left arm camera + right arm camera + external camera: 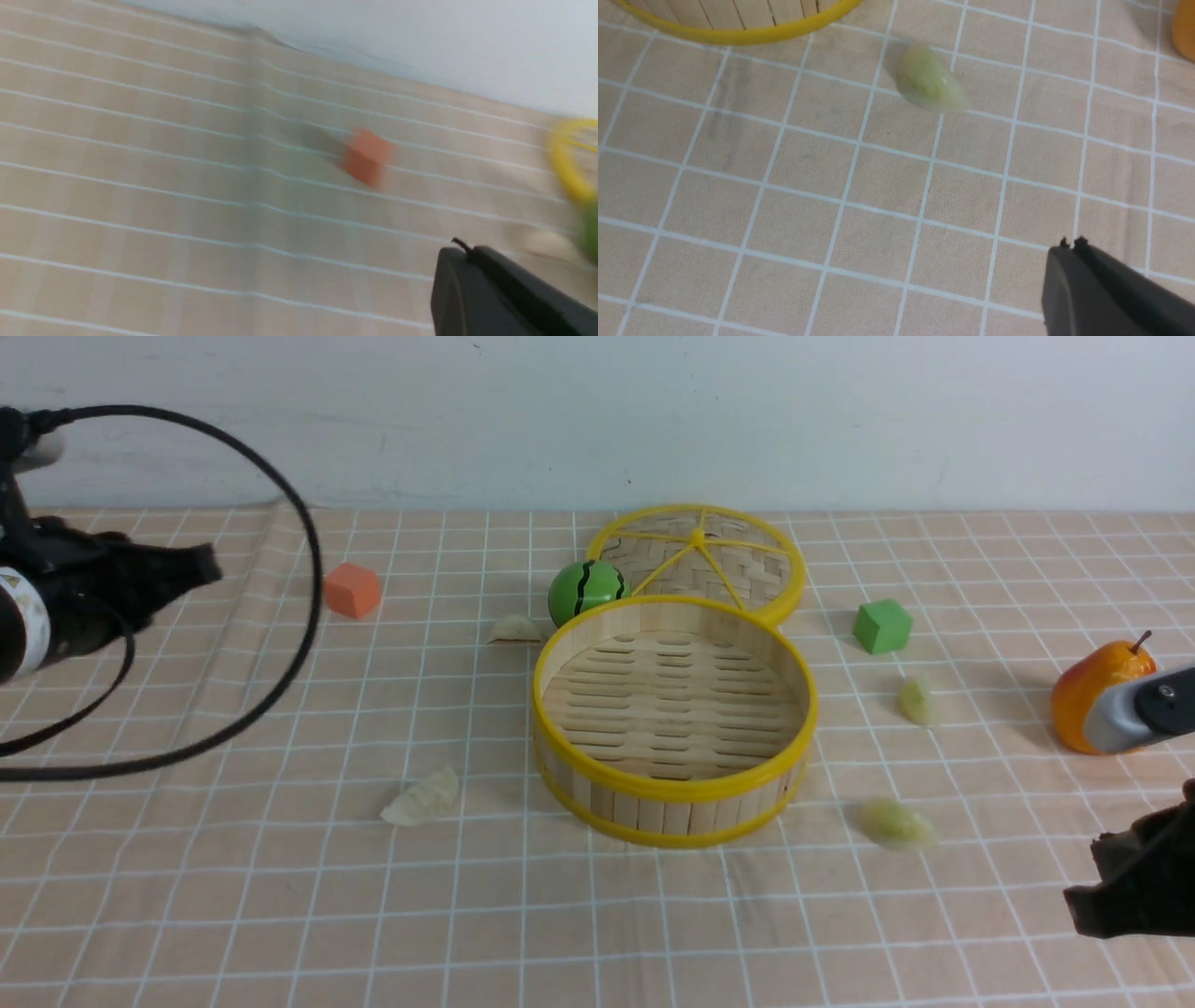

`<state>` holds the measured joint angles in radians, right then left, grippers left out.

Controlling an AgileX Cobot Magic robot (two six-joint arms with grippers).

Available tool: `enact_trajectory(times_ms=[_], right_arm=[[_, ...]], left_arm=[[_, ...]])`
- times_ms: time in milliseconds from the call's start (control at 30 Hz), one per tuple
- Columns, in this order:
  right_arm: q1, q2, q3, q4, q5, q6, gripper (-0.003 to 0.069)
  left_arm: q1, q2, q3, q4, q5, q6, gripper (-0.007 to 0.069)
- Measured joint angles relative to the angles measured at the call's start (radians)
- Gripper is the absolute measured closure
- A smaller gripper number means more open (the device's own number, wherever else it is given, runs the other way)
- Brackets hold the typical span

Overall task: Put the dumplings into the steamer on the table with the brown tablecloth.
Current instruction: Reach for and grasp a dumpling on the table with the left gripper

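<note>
- The steamer (674,791) is standing upright near the middle of the brown tablecloth (280,915), with its slatted floor showing.
- A whitish dumpling (514,629) is lying on the cloth by the steamer's far-left side, just beside the green striped ball (586,592).
- A second whitish dumpling (422,799) is lying on the cloth to the steamer's near left, apart from its wall.
- A yellow-green dumpling (918,700) is resting to the steamer's right, nearer the camera than the green cube (881,626).
- Another yellow-green dumpling (896,823) is lying off the steamer's near-right side. The right wrist view is showing it (930,80) near the yellow bottom rim but not touching it.
- The left gripper (207,569) is hanging above the cloth at the far left, its jaws pressed together on nothing, with the orange cube (352,590) near it.
- The left wrist view is coming through smeared. A pale patch beside the green blur is possibly the first whitish dumpling.
- The right gripper (1071,246) is hovering at the near right, its jaws closed and empty, apart from the nearer yellow-green dumpling.
- The woven lid (700,560) is lying flat behind the steamer.
- An orange-yellow fruit (1092,677) is sitting at the far right, partly covered by the right arm.
</note>
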<state>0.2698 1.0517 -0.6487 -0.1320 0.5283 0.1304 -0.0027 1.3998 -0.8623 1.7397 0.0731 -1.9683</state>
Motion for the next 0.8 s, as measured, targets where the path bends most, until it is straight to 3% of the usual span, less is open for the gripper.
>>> enact_trajectory(times_ms=[100, 167, 267, 333, 367, 400, 467, 500, 567, 633, 700, 800], right_arm=[[0.001, 0.0, -0.002, 0.001, 0.004, -0.003, 0.0678], [0.001, 0.0, -0.002, 0.004, 0.004, -0.003, 0.0678], [0.001, 0.0, -0.004, 0.017, -0.004, -0.003, 0.0678], [0.001, 0.0, -0.004, 0.02, -0.016, -0.003, 0.0678], [0.001, 0.0, -0.004, 0.021, -0.019, -0.003, 0.0678], [0.001, 0.0, -0.004, 0.023, -0.023, -0.003, 0.0677], [0.001, 0.0, -0.004, 0.031, -0.029, -0.003, 0.0677], [0.001, 0.0, -0.004, 0.035, -0.034, -0.003, 0.0676], [0.001, 0.0, -0.004, 0.043, -0.038, -0.003, 0.0676], [0.001, 0.0, -0.004, 0.045, -0.039, -0.003, 0.0676], [0.001, 0.0, -0.004, 0.048, -0.039, -0.003, 0.0675], [0.002, 0.0, -0.004, 0.063, -0.04, -0.003, 0.0675]], left_arm=[[0.007, 0.015, -0.004, -0.225, 0.151, 0.182, 0.0638], [0.007, 0.025, -0.004, -0.486, 0.158, 0.351, 0.0638], [-0.018, 0.07, -0.016, -0.944, 0.241, 0.794, 0.0638], [-0.04, 0.131, -0.067, -1.372, 0.42, 1.233, 0.0638], [-0.043, 0.136, -0.073, -1.405, 0.439, 1.315, 0.0638], [-0.05, 0.167, -0.114, -1.636, 0.558, 1.551, 0.0638], [-0.066, 0.199, -0.181, -1.959, 0.682, 1.915, 0.0638], [-0.076, 0.208, -0.209, -2.08, 0.708, 2.018, 0.0638], [-0.11, 0.219, -0.261, -2.233, 0.71, 2.158, 0.0638], [-0.137, 0.228, -0.288, -2.258, 0.697, 2.213, 0.0638], [-0.187, 0.25, -0.326, -2.231, 0.683, 2.267, 0.0638], [-0.295, 0.323, -0.379, -2.06, 0.651, 2.301, 0.0589]])
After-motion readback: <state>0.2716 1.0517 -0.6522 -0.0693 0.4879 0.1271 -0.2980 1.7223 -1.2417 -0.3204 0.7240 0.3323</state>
